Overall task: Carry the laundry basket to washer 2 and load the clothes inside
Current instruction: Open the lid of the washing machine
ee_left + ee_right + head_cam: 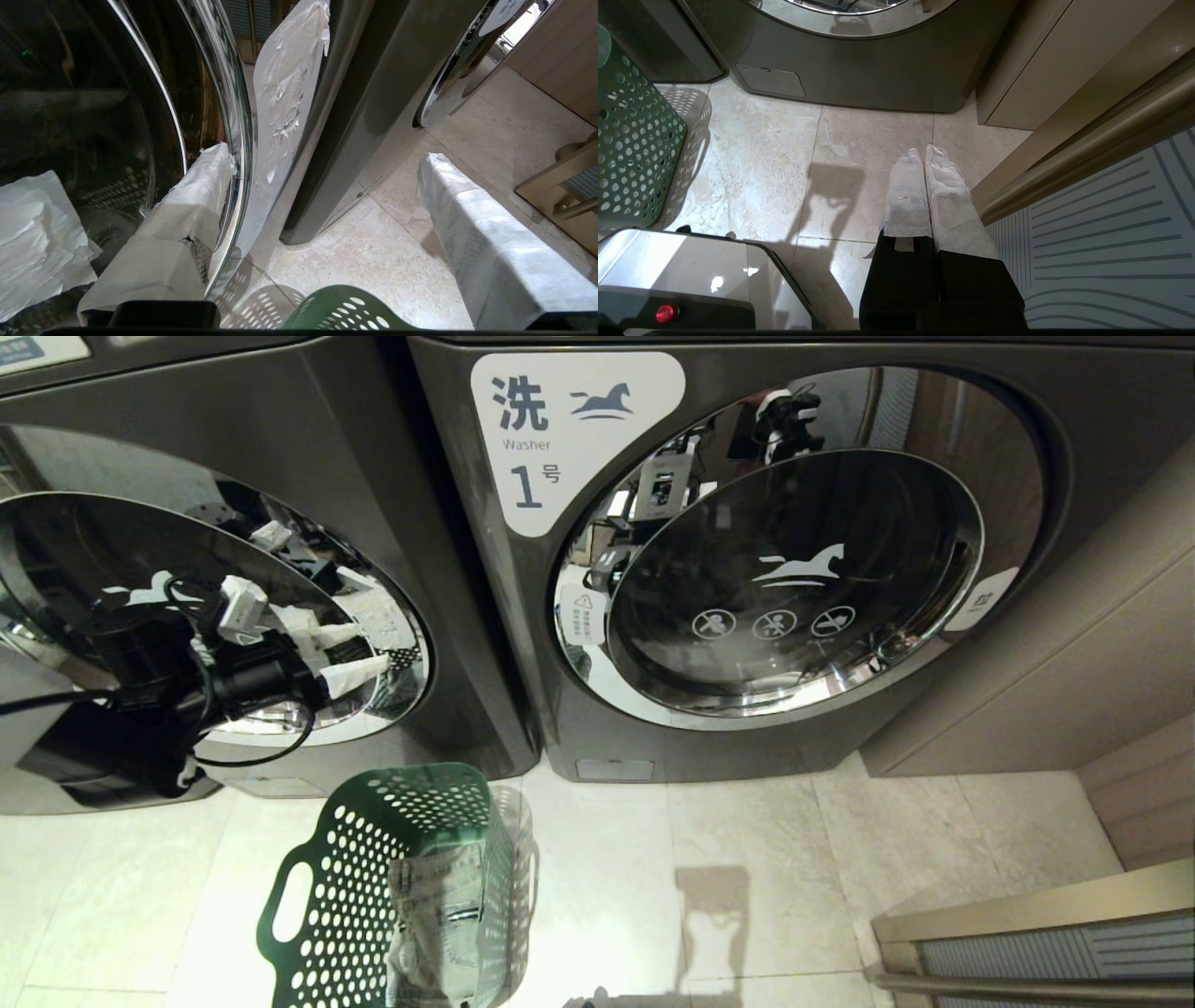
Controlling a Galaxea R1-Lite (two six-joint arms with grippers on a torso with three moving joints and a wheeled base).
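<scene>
Left tool (359, 658) open at washer door (215, 616) rim — right tool (924, 161) closed above floor (859, 140).

The laundry basket (373, 887) is green plastic full of round holes. The clothes (439, 924) inside are soft pale denim cloth. The washer door (794, 579) is dark shiny glass with a bright metal ring. The floor (747, 859) is smooth, pale stone tile. The left gripper (322, 196) has white cloth-like wrap on its fingers.

So the laundry basket (392, 887) sits on the floor (766, 859) right in front of the two washers, clothes (439, 915) inside it. Washer 1 (766, 560) stands to the right of the other washer (187, 607), and my left gripper (359, 658) is up against that left one's door.
</scene>
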